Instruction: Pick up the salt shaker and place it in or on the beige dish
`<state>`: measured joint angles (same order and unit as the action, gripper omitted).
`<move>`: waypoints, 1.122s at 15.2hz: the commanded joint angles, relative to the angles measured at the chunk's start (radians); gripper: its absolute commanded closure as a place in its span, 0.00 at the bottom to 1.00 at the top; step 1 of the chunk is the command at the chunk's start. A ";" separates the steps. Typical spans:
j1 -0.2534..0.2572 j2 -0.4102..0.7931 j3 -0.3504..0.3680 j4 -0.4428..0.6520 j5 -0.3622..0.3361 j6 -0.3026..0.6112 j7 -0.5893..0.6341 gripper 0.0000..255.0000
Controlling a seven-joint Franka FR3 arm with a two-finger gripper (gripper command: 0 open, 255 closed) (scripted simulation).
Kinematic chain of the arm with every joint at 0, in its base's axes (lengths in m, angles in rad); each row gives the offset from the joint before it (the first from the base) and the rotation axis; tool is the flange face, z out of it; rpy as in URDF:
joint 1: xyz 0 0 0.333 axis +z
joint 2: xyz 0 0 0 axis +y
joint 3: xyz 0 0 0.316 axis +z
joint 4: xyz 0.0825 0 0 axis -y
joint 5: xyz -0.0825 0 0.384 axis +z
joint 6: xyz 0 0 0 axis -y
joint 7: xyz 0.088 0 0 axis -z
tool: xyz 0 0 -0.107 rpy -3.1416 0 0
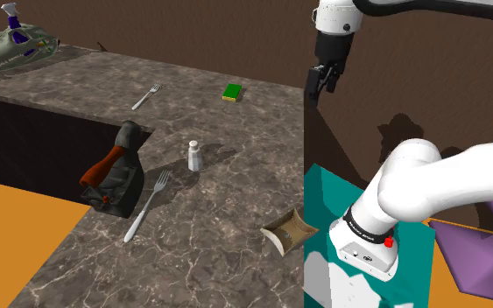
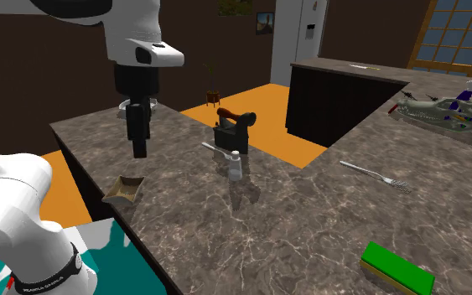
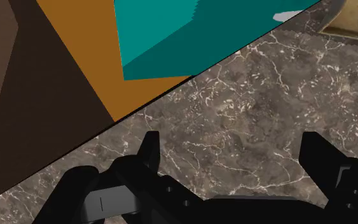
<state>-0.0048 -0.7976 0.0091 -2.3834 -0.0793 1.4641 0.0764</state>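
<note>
Reaching for the salt shaker (image 1: 194, 156) looks like the step in hand, and nothing is held yet. The gripper (image 1: 320, 87) hangs high over the counter's (image 1: 235, 254) right edge in the shoulder view, far side of the stand (image 1: 332, 201). Jaws are apart, w/ only veined stone between them in the wrist view.

The shaker, small and pale, stands upright mid-counter, well apart from the gripper, to its left and nearer in the shoulder view.

To do it well:
- Cross over high first, then drop straight down on the shaker.
- Straddle the body w/ the jaws and close on the middle of it, not the top, so it doesn't tip or slip out.
- Go slow on the last bit; it's narrow and upright, so prob. easy to knock.

The beige dish (image 1: 288, 232) sits at the counter's near right edge, just beside the stand. The carry is short, and the stone between shaker and dish looks bare.

Other things around:
- A fork (image 1: 148, 206) lies near the shaker, to its near left. It's the closest thing and a finger could nudge it.
- An old dark iron (image 1: 113, 175) w/ a reddish handle sits further left at the counter's inner corner.
- A second fork (image 1: 146, 96) and a green sponge (image 1: 231, 91) lie on the far side, well clear of the approach.
</note>
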 commanded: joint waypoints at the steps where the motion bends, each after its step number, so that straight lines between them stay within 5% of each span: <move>1: 0.000 0.000 0.000 0.000 0.000 0.000 0.000 0.00; 17: 0.082 0.335 0.150 -0.102 0.087 0.614 0.143 0.00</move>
<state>0.0720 -0.4927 0.1471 -2.4892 0.0050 2.0378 0.2070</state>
